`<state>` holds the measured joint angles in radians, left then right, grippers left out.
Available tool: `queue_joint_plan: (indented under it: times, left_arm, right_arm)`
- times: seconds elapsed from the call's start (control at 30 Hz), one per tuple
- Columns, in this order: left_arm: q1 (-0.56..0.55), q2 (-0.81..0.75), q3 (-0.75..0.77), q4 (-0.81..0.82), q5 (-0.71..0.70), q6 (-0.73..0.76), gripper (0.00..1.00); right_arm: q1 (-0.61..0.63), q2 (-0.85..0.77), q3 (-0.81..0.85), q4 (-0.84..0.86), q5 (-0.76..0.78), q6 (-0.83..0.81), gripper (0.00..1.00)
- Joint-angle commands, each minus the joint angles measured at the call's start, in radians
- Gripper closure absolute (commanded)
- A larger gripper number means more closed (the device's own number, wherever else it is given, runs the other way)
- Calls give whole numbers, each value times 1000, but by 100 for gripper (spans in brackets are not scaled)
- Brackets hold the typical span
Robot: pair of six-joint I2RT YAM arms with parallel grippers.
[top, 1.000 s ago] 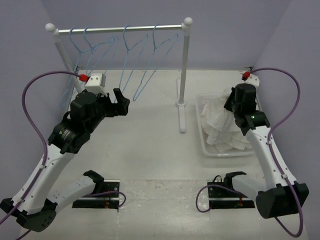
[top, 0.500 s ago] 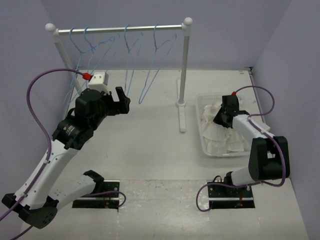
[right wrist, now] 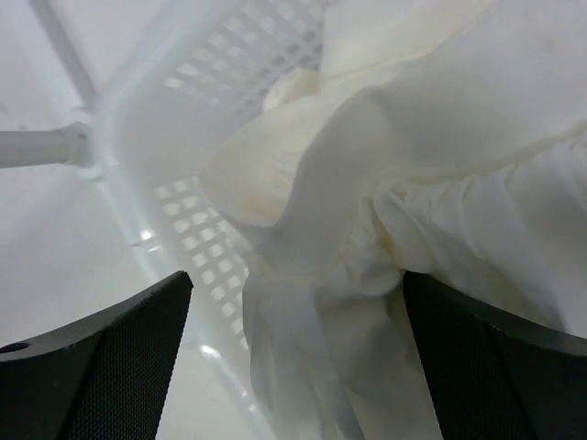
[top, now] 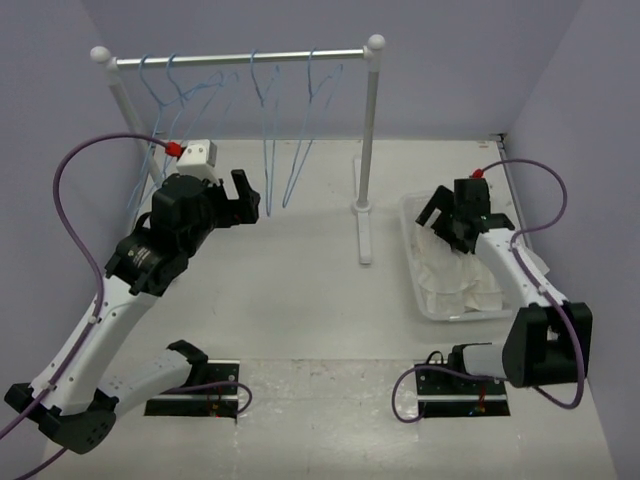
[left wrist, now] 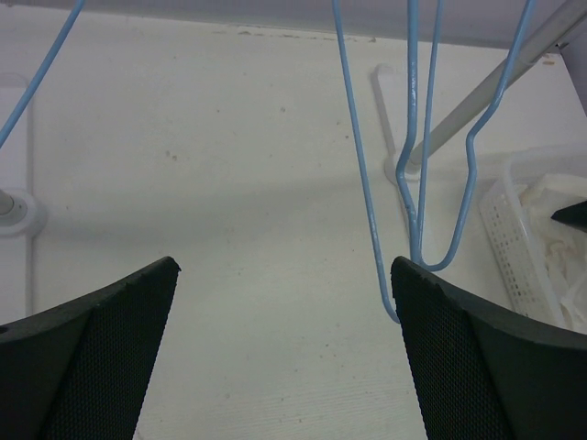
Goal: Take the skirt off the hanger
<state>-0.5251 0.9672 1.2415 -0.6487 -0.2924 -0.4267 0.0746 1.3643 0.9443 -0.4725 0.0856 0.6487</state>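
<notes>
From above, the left gripper (top: 248, 196) has its fingers spread wide with nothing between them, held just beside the hanging wires. The right gripper (top: 447, 214) is splayed open too, low over the white basket (top: 412, 262). The skirt (top: 452, 280) lies in that basket, bunched with other white cloth so that I cannot tell one from the other here. There are two arms, one rack (top: 370, 140) and one basket. On the rail I count four hooks of the light-blue hangers (top: 267, 140), all bare wire, though overlapping wires may hide another. The left arm climbs from its base, bends at the elbow and reaches forward under the rail. The right arm stretches ahead with its wrist tipped down into the basket. At the left wrist the two dark fingers (left wrist: 87, 367) stand far apart over bare table, with the bottoms of two hangers dangling ahead of the right one and a third wire at the far left. At the right wrist the fingers (right wrist: 92, 367) are equally wide, and crinkled, half-sheer fabric is piled between them against the lattice wall. I cannot tell whether it touches the pads.
</notes>
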Motion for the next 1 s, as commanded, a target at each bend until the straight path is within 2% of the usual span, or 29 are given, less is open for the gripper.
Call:
queue_joint_plan:
  times: [0.0,0.13,0.23,0.4,0.6,0.97]
  left_arm:
    - [0,-15,38,21,7,20,0]
    - [-1,-44,18,20,12,26,0]
    - [0,-67,7,14,18,34,0]
    - [0,-90,7,-25,10,34,0]
    - [0,-133,-14,-66,1,32,0]
    - [0,-170,-56,-77,-39,3,0]
  right_arm:
    - [8,-161,106,-113,-1,-58,1]
    - [27,-348,160,-182,-15,-99,1]
    - [37,-428,153,-199,-70,-110,1]
    - [54,-554,146,-270,-80,-139,1]
    - [62,-734,65,-242,-101,-133,1]
    - [62,-814,16,-210,-103,-141,1]
